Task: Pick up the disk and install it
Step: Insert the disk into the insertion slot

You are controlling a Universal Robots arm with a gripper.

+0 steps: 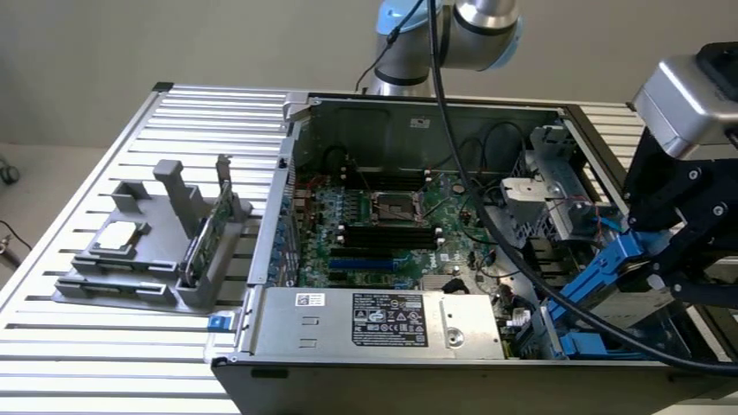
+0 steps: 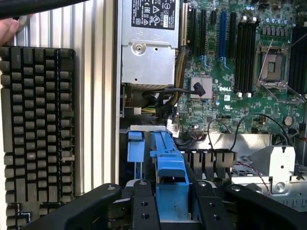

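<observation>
Pincer: the gripper (image 2: 171, 186) is opening around the disk, with one black finger (image 2: 144, 206) on each side of its blue frame.
Disk: the disk (image 2: 168, 153) sits between the fingers and juts out beyond their tips. In the exterior view it is tilted — lower end down inside the case at that view's right, upper end between the fingers.
Beside the disk: a second blue plastic piece (image 2: 135, 143), just next to it. Whether the two touch cannot be told.
Count: one gripper, one disk, one case, one power supply, one motherboard, one keyboard, one fixture, one chip, one green card.
Case: the open computer case (image 1: 302, 111) holds the power supply (image 1: 381, 320) nearest, then the motherboard (image 1: 392, 216), black cables and a metal drive cage (image 1: 554, 190).
Keyboard: a black keyboard (image 2: 36, 124) lies on the table, alongside the case.
Fixture: a grey fixture (image 1: 150, 268) on the slatted table (image 1: 104, 354), at the exterior view's left — it holds a silver chip (image 1: 119, 238) lying flat and a green card (image 1: 207, 238) standing on edge.
</observation>
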